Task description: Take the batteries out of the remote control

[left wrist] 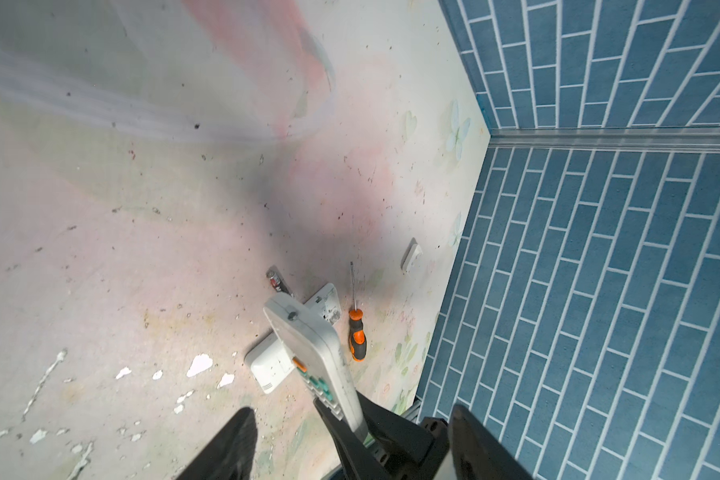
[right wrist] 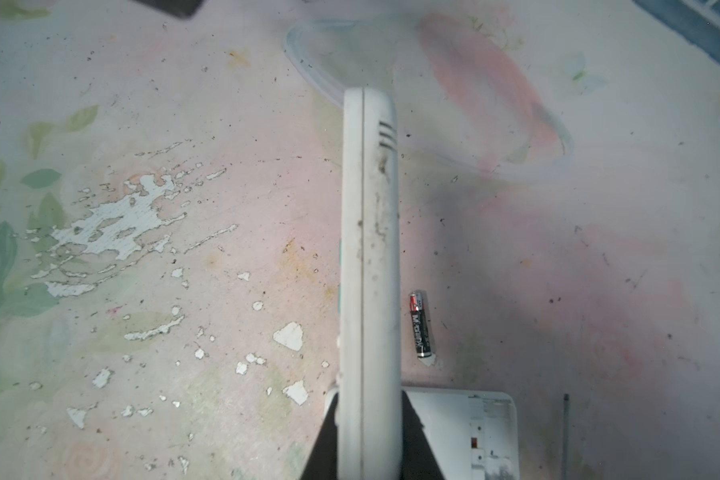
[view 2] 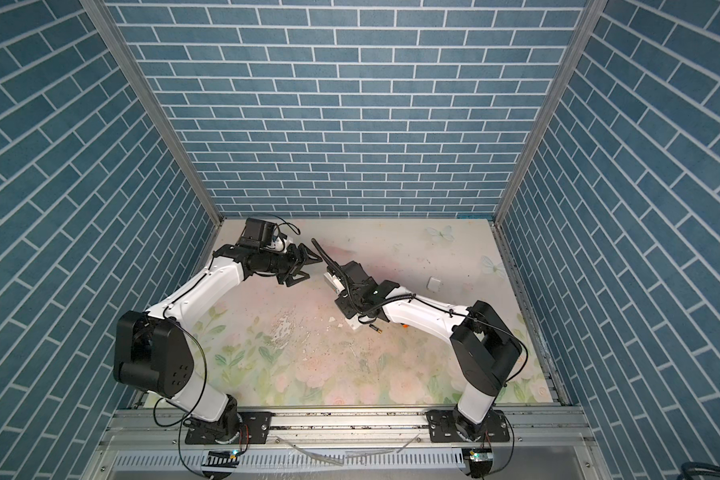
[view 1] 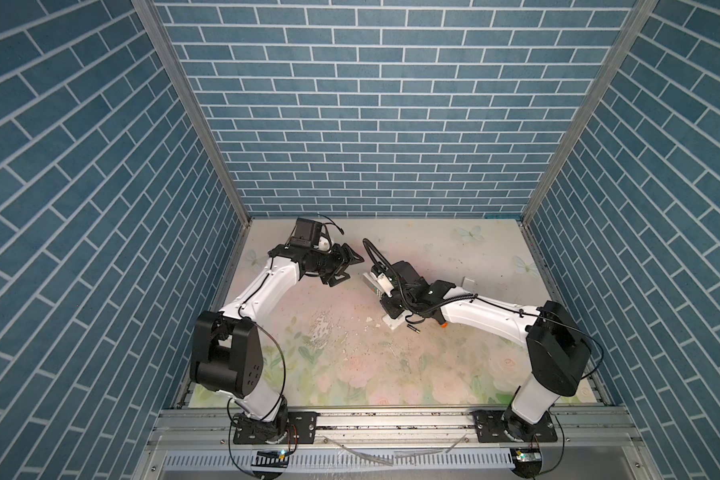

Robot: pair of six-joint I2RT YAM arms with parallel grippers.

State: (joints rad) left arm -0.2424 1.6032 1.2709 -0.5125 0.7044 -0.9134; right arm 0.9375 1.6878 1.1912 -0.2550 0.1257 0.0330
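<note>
The right pincer [right wrist: 371, 419] is pinching a white remote control [right wrist: 371, 249] by one end. Its two black fingers [right wrist: 321, 453] press on the remote's front and back, so the remote stands on its long edge, raised above the floral, paint-chipped tabletop [right wrist: 599, 249]. From the left wrist, the remote's face shows orange and green buttons; its battery bay cannot be seen. Directly below this pincer, a second remote [right wrist: 466, 432] lies flat on the tabletop with its uncovered back facing up. Just ahead of the pincer and clear of both remotes, one battery [right wrist: 420, 324] lies on the tabletop; it is small and black with a red end. A little farther from the right pincer, past the second remote, lies a screwdriver [left wrist: 356, 332] with an orange-and-black handle. Farther out again, well apart from everything else, sits a small white cover [left wrist: 412, 257]. Facing the held remote's free end, near but not touching it, the left pincer [view 1: 352, 270] hangs with its fingers spread and nothing between them.
</note>
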